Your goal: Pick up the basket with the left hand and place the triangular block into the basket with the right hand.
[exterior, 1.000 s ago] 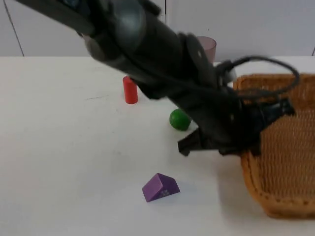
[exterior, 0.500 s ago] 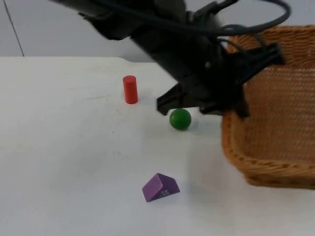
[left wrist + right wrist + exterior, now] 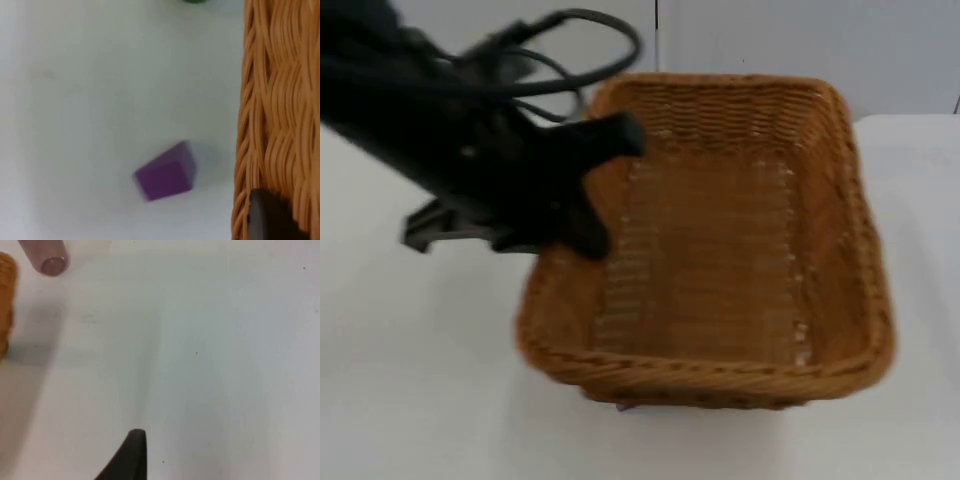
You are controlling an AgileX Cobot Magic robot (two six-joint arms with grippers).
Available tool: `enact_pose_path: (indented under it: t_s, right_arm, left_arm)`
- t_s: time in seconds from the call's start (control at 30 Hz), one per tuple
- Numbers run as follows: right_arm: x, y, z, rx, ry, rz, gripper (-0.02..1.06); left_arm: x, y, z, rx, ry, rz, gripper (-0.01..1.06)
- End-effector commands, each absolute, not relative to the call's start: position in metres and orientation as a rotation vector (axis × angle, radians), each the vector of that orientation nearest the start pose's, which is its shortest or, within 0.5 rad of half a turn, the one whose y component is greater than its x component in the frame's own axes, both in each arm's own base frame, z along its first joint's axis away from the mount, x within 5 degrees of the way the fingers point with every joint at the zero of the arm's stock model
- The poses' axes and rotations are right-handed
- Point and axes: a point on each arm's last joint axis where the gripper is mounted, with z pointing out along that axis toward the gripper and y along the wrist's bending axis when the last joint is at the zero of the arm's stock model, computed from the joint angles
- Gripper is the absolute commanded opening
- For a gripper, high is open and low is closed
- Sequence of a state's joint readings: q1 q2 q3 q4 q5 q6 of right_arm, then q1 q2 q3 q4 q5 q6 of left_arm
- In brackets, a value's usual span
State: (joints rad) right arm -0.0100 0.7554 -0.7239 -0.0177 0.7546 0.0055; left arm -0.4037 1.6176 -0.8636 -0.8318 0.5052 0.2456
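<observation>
Overhead, one large brown wicker basket (image 3: 720,250) is hanging above the white table (image 3: 400,380), and the left gripper (image 3: 582,190) is clamped on the basket's left rim, while no writing or labels are appearing on anything. Below the basket's woven wall, one purple triangular block (image 3: 165,172) is lying on the table just beside it in the left wrist view, with a sliver of one green object (image 3: 195,1) farther off. Elsewhere, the right gripper (image 3: 131,452) is waiting over bare table near one mauve cup (image 3: 46,256); whether its fingers are apart cannot be told.
</observation>
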Motion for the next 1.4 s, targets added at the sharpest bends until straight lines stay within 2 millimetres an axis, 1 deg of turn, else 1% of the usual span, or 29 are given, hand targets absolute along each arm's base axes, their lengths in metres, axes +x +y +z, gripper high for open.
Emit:
enact_pose_path:
  t_s: [0.0, 0.1, 0.13, 0.2, 0.27, 0.3, 0.37, 0.43, 0.47, 0.5, 0.57, 0.6, 0.63, 0.73, 0.8, 0.93, 1.03, 1.17, 1.2, 1.37]
  right_arm:
    - [0.139, -0.003, 0.323, 0.016, 2.262, -0.023, 1.05]
    - [0.139, -0.003, 0.323, 0.017, 2.262, -0.021, 1.05]
    - [0.139, -0.003, 0.323, 0.017, 2.262, -0.021, 1.05]
    - [0.139, -0.003, 0.323, 0.017, 2.262, -0.021, 1.05]
    - [0.139, -0.003, 0.323, 0.017, 2.260, -0.021, 1.05]
    - [0.139, -0.003, 0.323, 0.017, 2.260, -0.021, 1.05]
    - [0.139, -0.003, 0.323, 0.015, 2.260, -0.019, 1.05]
    - [0.139, -0.003, 0.323, 0.015, 2.260, -0.019, 1.05]
    - [0.139, -0.003, 0.323, 0.015, 2.260, -0.019, 1.05]
    - [0.139, -0.003, 0.323, 0.015, 2.260, -0.019, 1.05]
    - [0.140, -0.003, 0.323, 0.016, 2.258, -0.019, 1.05]
    - [0.140, -0.003, 0.323, 0.016, 2.258, -0.019, 1.05]
    - [0.140, -0.003, 0.323, 0.016, 2.258, -0.019, 1.05]
    - [0.140, -0.002, 0.323, 0.022, 2.251, -0.004, 1.05]
    - [0.140, -0.002, 0.324, 0.022, 2.247, -0.004, 1.05]
    - [0.140, -0.001, 0.324, 0.019, 2.247, 0.003, 1.05]
    - [0.140, 0.001, 0.324, -0.022, 2.247, 0.019, 1.05]
    - [0.147, 0.010, 0.318, -0.164, 2.291, 0.097, 1.05]
    - [0.147, 0.010, 0.318, -0.164, 2.291, 0.097, 1.05]
    - [0.169, 0.027, 0.300, -0.372, 2.415, 0.220, 1.05]
  left_arm:
    - [0.263, -0.129, 0.204, -0.058, 2.678, -0.808, 0.00]
    - [0.255, -0.094, 0.206, -0.112, 2.672, -0.784, 0.00]
    - [0.255, -0.094, 0.206, -0.112, 2.672, -0.784, 0.00]
    - [0.254, -0.071, 0.207, -0.122, 2.688, -0.787, 0.00]
    - [0.254, -0.053, 0.208, -0.128, 2.696, -0.796, 0.00]
    - [0.254, -0.053, 0.208, -0.128, 2.696, -0.796, 0.00]
    - [0.254, -0.029, 0.208, -0.174, 2.695, -0.803, 0.00]
    - [0.253, -0.010, 0.208, -0.209, 2.686, -0.802, 0.00]
    - [0.253, -0.010, 0.208, -0.209, 2.686, -0.802, 0.00]
    - [0.252, 0.003, 0.209, -0.237, 2.671, -0.818, 0.00]
    - [0.248, 0.018, 0.210, -0.212, 2.654, -0.838, 0.00]
    - [0.246, 0.026, 0.210, -0.226, 2.648, -0.843, 0.00]
    - [0.246, 0.026, 0.210, -0.226, 2.648, -0.843, 0.00]
    - [0.241, 0.046, 0.211, -0.317, 2.620, -0.836, 0.00]
    - [0.240, 0.053, 0.211, -0.351, 2.608, -0.828, 0.00]
    - [0.238, 0.056, 0.209, -0.337, 2.628, -0.804, 0.00]
    - [0.235, 0.056, 0.208, -0.321, 2.657, -0.796, 0.00]
    - [0.235, 0.055, 0.209, -0.326, 2.654, -0.816, 0.00]
    - [0.235, 0.055, 0.209, -0.326, 2.654, -0.816, 0.00]
    - [0.235, 0.055, 0.209, -0.322, 2.658, -0.817, 0.00]
